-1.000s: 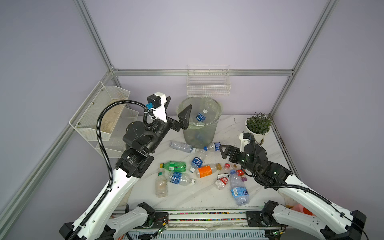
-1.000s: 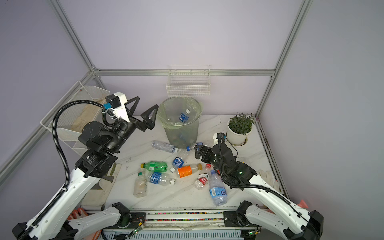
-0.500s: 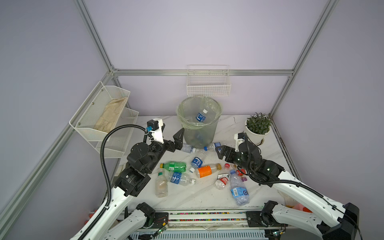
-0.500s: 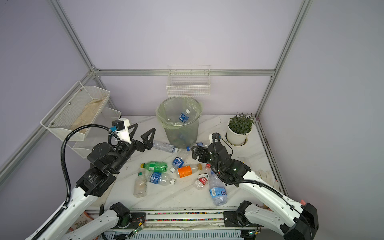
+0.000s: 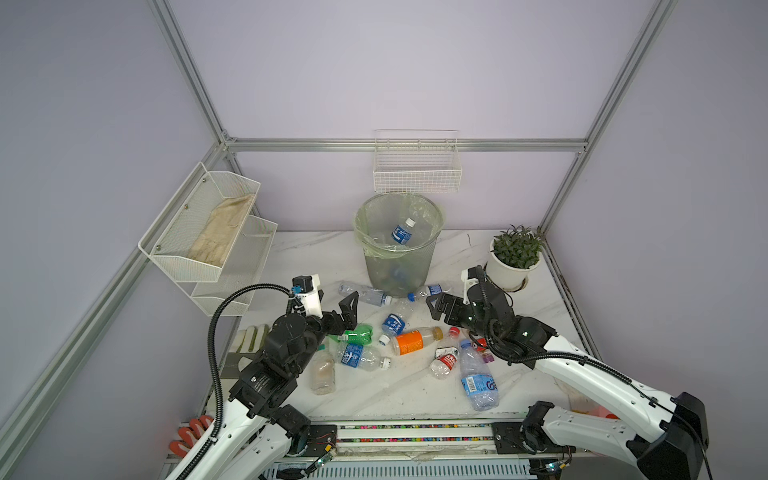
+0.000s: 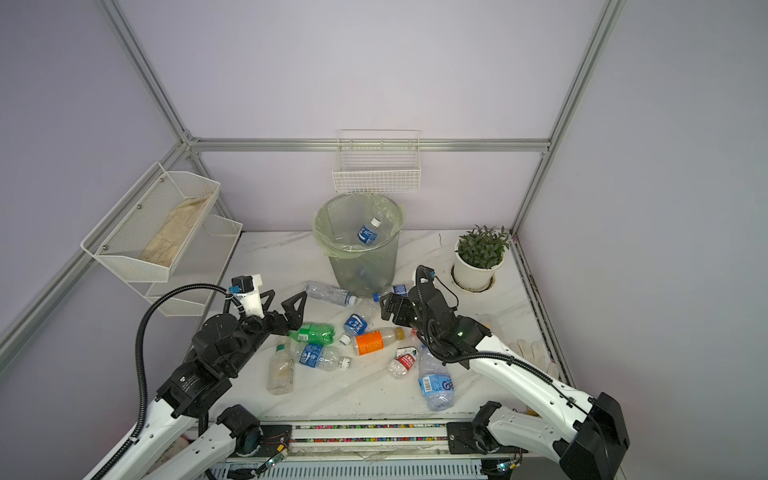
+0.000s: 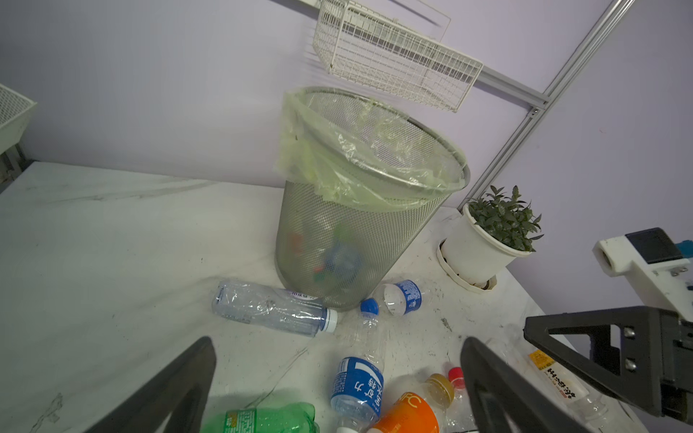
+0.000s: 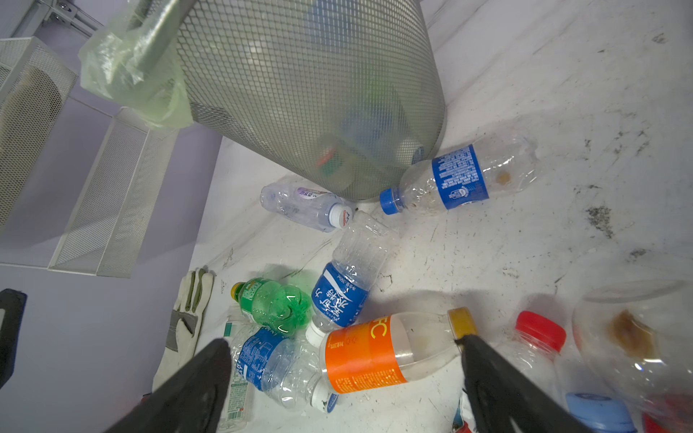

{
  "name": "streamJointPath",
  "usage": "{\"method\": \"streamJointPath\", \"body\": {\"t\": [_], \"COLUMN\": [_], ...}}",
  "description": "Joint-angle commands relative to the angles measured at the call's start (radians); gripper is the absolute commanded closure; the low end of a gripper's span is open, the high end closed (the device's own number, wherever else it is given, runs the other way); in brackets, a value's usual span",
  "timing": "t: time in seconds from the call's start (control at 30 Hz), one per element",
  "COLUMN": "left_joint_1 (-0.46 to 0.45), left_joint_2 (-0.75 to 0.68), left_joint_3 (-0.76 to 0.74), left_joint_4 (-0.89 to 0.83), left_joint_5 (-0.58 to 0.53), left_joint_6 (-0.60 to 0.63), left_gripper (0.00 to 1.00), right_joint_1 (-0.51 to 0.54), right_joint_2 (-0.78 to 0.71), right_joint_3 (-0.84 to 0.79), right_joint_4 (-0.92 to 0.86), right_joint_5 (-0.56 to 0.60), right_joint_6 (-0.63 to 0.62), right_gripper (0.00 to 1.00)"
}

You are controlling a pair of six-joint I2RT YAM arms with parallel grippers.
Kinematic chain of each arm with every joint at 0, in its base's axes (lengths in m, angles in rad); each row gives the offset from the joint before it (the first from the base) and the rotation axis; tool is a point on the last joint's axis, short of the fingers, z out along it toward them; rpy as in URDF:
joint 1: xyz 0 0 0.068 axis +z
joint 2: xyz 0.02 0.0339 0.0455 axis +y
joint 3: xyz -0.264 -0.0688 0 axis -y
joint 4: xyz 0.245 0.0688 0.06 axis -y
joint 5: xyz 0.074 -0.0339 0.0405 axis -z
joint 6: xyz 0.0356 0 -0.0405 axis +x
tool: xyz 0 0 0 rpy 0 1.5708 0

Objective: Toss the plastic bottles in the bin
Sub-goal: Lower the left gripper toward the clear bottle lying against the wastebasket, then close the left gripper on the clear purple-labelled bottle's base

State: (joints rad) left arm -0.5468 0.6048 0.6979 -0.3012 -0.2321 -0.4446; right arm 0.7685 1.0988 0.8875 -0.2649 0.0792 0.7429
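Picking step, nothing in hand yet
Your left pincer point(image 6: 283, 306) and right pincer point(image 5: 442, 309) stand wide apart and empty above bottles point(image 5: 360, 357) strewn on the tabletop point(image 5: 316, 257) on the near side of the bin point(image 5: 397, 266); one lies inside. Next, I'd judge, lower the left onto the clear bottle at the left foot of the bin and clamp across its body.

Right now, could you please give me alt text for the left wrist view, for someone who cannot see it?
The open left gripper hangs over bottles lying on a white table. Behind them stands the bag-lined mesh bin, bottles dimly visible inside, a plant beside it.
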Motion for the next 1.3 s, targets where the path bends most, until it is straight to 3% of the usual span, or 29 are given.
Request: {"method": "streamJointPath", "body": {"t": [0.0, 0.27, 0.5, 0.6, 0.93, 1.27], "left_joint_1": [-0.005, 0.026, 0.189, 0.224, 0.26, 0.276], "left_joint_2": [-0.004, 0.161, 0.391, 0.456, 0.639, 0.799], "left_joint_3": [-0.059, -0.024, 0.073, 0.114, 0.333, 0.488], "left_joint_4": [-0.023, -0.114, -0.166, -0.158, -0.239, -0.286], "left_joint_5": [-0.021, -0.061, 0.13, 0.157, 0.098, 0.121], "left_joint_6": [-0.07, -0.223, -0.385, -0.443, -0.608, -0.713], "left_gripper": [0.0, 0.0, 0.0, 0.0, 0.0, 0.0], "right_joint_1": [-0.004, -0.004, -0.004, -0.004, -0.004, -0.004], "right_joint_2": [0.002, 0.005, 0.003, -0.002, -0.016, -0.034], "right_joint_3": [0.02, 0.018, 0.026, 0.022, 0.018, -0.002], "right_joint_4": [0.012, 0.0, -0.011, -0.013, -0.02, -0.025], "right_joint_5": [-0.003, 0.005, 0.004, -0.003, 0.006, 0.014], "right_joint_6": [-0.003, 0.002, 0.003, 0.004, 0.005, 0.008], "right_gripper": [0.03, 0.03, 0.03, 0.03, 0.03, 0.03]}}
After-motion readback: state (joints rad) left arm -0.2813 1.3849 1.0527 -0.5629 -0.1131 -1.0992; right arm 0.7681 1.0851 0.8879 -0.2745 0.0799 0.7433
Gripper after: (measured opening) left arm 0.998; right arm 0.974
